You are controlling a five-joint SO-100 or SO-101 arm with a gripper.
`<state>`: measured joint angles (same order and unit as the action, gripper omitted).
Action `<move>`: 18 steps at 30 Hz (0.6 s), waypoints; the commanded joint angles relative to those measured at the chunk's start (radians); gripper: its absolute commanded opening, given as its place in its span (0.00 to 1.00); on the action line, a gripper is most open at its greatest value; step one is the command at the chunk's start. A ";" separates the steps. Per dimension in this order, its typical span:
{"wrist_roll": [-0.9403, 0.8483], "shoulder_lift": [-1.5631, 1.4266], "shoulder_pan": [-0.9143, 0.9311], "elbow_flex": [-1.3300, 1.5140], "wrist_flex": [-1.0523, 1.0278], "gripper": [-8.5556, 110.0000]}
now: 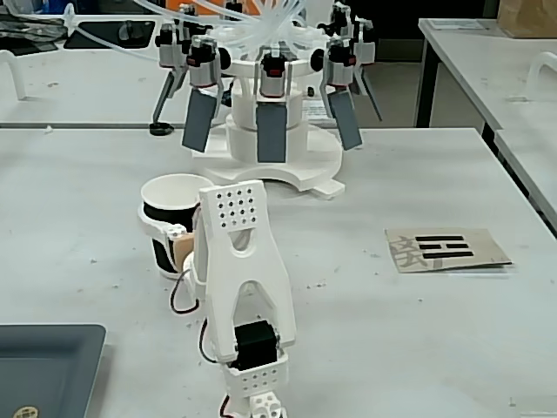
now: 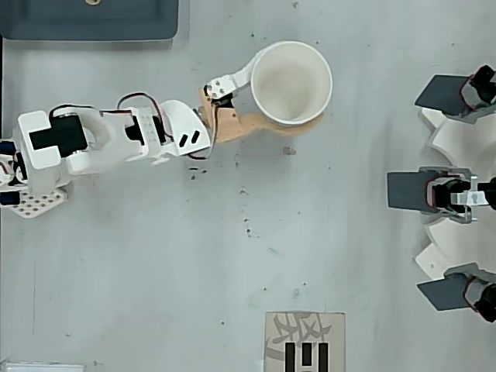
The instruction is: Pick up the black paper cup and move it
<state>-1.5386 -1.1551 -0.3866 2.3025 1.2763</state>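
Here the black paper cup (image 1: 174, 218) is upright at the white table (image 1: 418, 331), its long axis vertical and its white mouth facing straight up, so that the overhead view looks directly down into the white inside (image 2: 288, 81). The cup tapers toward its base, and only a band of its black wall shows in the fixed view. It appears to the left of the table's middle in the fixed view, in front of the white multi-armed device (image 1: 274, 113) at the far side, and in the overhead view it lies near the top, right of the dark tray (image 2: 93, 19). The gripper (image 2: 260, 97) is closed around the cup, one white finger (image 2: 232, 80) curving along the rim on the upper side and a tan finger (image 2: 248, 128) pressed along the lower side in the overhead view, both touching the wall. The white arm (image 2: 116, 139) stretches in from the left of the overhead view. Whether the cup's base rests on the table or is lifted clear cannot be told. A card printed with black bars (image 1: 446, 248) lies well apart on the right in the fixed view.
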 commanded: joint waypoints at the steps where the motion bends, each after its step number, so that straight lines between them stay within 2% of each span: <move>1: 0.008 -0.005 -0.009 -0.048 0.005 0.19; 10: 0.005 -0.015 -0.008 -0.044 0.034 0.14; 18: -0.009 -0.051 -0.008 0.021 0.118 0.14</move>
<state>-1.5401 -1.1551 -0.3866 2.3086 1.3514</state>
